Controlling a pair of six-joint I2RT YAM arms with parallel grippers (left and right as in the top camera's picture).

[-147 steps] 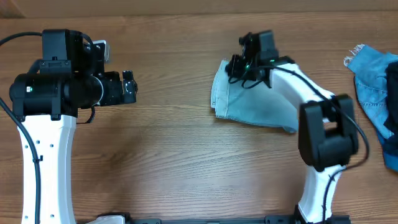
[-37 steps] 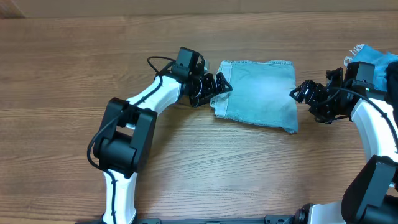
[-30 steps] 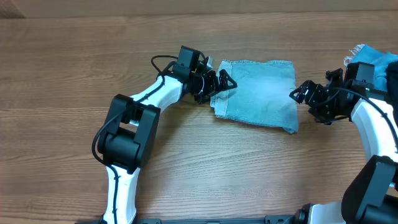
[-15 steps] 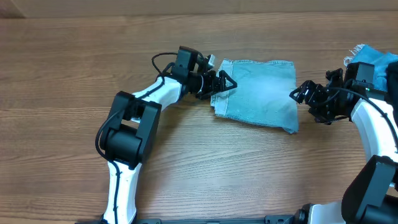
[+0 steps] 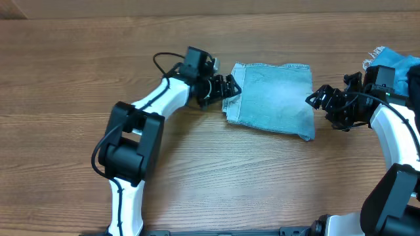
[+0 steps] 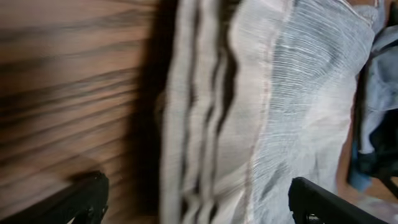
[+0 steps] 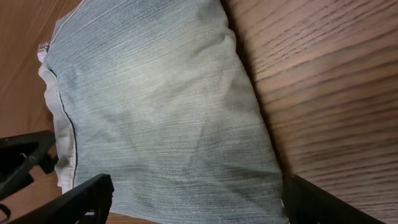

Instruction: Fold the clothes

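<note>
The folded pale jeans (image 5: 272, 98) lie flat on the counter (image 5: 197, 177), toward 2 o'clock from its middle. The left end effector (image 5: 231, 89) stands wide at their 9 o'clock edge. The right end effector (image 5: 317, 102) gapes wide beside their 3 o'clock edge. Darker denim (image 5: 399, 82) lies farther toward 3 o'clock.

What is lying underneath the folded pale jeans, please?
The folded pale jeans lie flat on the wooden table; nothing pokes out around them. Their stacked layers hide whatever might be between or beneath.
</note>
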